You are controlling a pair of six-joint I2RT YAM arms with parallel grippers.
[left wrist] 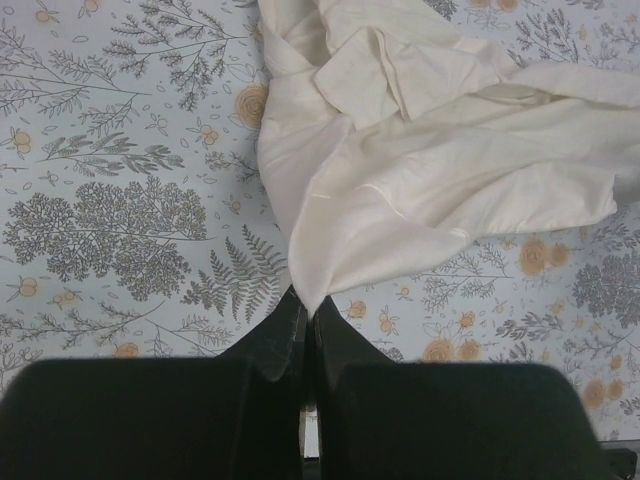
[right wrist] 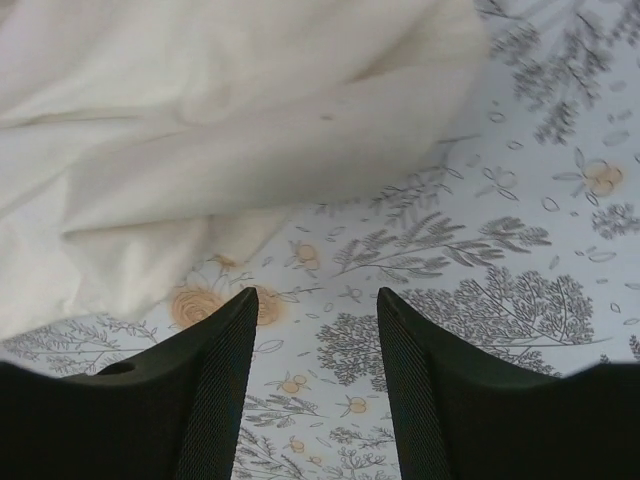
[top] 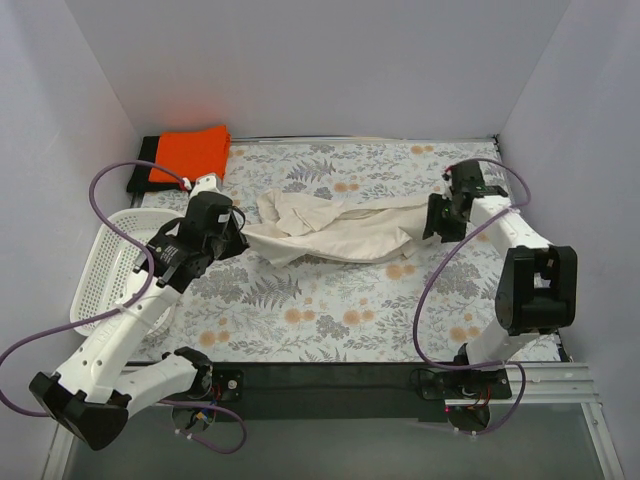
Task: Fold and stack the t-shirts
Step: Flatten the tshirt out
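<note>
The cream t-shirt (top: pixel 335 228) lies bunched up and wrinkly in the middle of the table, stretched out long from left to right. Its left corner comes to a point, and the left gripper (left wrist: pixel 305 312) has that point pinched tight between its two black fingers, which are pressed together. The right gripper (right wrist: pixel 318 310) sits at the other end of the shirt. Its two fingers are spread apart with only the flowery cloth showing between them. The shirt's edge lies just past its left finger, and it is not holding anything. The orange t-shirt (top: pixel 192 152) is folded up neat in the far left corner of the table, well apart from the cream one. It rests on top of the black t-shirt (top: pixel 140 178), and only the black one's edges peek out from under it. A white basket (top: pixel 100 270) with little holes sits at the left side of the table, beside the left arm. The table (top: pixel 330 310) is covered with a pale cloth with gray leaves and orange flowers.
</note>
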